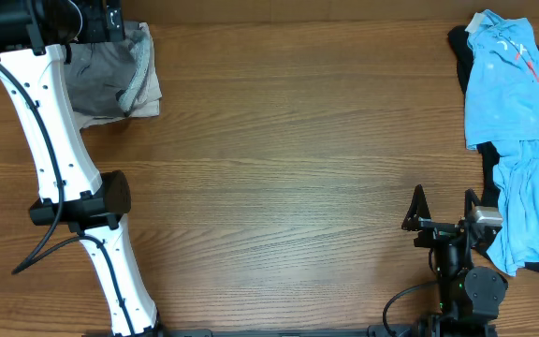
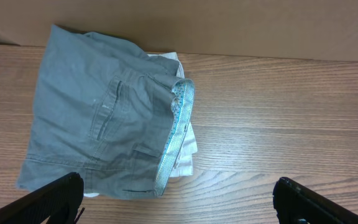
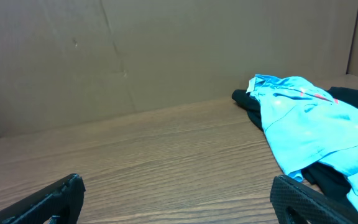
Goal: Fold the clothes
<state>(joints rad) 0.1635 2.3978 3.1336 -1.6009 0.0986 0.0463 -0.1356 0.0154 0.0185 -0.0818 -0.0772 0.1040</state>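
Folded grey shorts [image 1: 101,70] lie at the table's far left corner on top of a paler beige garment [image 1: 148,98]. The left wrist view shows the shorts [image 2: 98,118] with a striped inner waistband, and the pale garment [image 2: 185,149] sticking out beneath. My left gripper [image 2: 179,208] hovers over them, open and holding nothing. Light blue clothes [image 1: 513,122] lie crumpled over a black garment [image 1: 458,42] at the right edge. My right gripper [image 1: 444,208] stands open just left of that pile, over bare wood. In its own view the blue cloth [image 3: 309,124] lies ahead to the right.
The white left arm [image 1: 54,150] reaches from the front edge up to the far left corner. A brown cardboard wall [image 3: 166,50] closes off the table's back. Bare wooden tabletop [image 1: 298,140] stretches between the two piles.
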